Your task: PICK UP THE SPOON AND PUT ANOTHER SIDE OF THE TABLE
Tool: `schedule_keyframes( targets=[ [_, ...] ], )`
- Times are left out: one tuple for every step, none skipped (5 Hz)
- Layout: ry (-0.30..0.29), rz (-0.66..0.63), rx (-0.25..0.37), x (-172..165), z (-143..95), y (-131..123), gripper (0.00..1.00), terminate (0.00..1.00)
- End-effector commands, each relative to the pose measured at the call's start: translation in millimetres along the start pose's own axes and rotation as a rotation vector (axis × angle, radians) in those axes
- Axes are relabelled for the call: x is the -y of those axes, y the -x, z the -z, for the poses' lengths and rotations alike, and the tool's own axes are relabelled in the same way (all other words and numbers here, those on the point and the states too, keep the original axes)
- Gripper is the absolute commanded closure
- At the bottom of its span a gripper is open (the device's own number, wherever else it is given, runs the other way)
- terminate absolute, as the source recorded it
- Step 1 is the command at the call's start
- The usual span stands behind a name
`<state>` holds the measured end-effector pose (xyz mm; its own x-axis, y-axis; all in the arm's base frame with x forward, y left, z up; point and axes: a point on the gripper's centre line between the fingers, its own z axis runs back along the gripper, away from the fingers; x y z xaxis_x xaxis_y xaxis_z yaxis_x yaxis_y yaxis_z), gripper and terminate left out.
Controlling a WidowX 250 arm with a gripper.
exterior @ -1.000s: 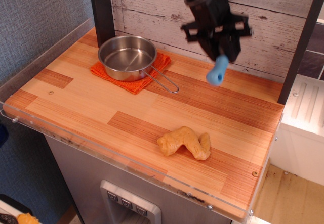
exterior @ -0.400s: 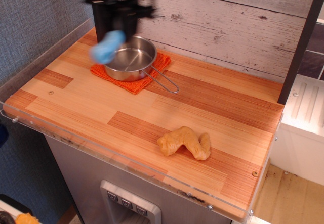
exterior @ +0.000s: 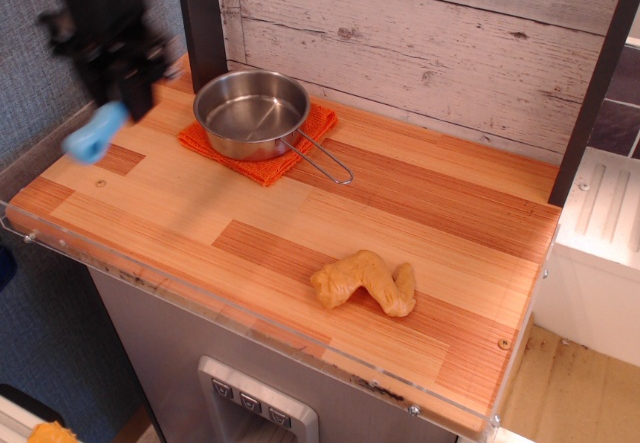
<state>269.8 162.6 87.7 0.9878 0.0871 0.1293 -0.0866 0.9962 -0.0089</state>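
Your end effector (exterior: 122, 81), blurred, appears clamped on the spoon (exterior: 96, 132) above the surface's (exterior: 420, 263) left edge. The blue handle hangs below it, long axis slanting down-left. Bare planks lie directly beneath.

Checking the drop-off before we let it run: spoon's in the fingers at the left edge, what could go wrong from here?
1. The spoon hangs by its bowl end from the gripper right above the wood just inside the table's left edge; released here, it could hit the wood and bounce.
2. The image is motion-blurred, so the arm appears to be moving fast; the dangling blue handle may swing or slip.
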Motion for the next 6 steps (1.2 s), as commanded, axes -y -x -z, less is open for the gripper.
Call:
schedule_keyframes(
  targets=[
    [-0.025,0.104,0.034,-34,17,-9,1.0,0.0],
    [-0.001,0.139,0.028,-37,34,-9,1.0,0.0],
    [0.007,0.173,0.006,-24,44,-10,1.0,0.0],
    [-0.002,0.177,0.001,-20,43,-9,0.0,0.0],
    [-0.009,0.221,0.031,-12,35,-9,0.0,0.0],
    [-0.018,0.265,0.078,6,15,-9,0.0,0.0]
  ],
)
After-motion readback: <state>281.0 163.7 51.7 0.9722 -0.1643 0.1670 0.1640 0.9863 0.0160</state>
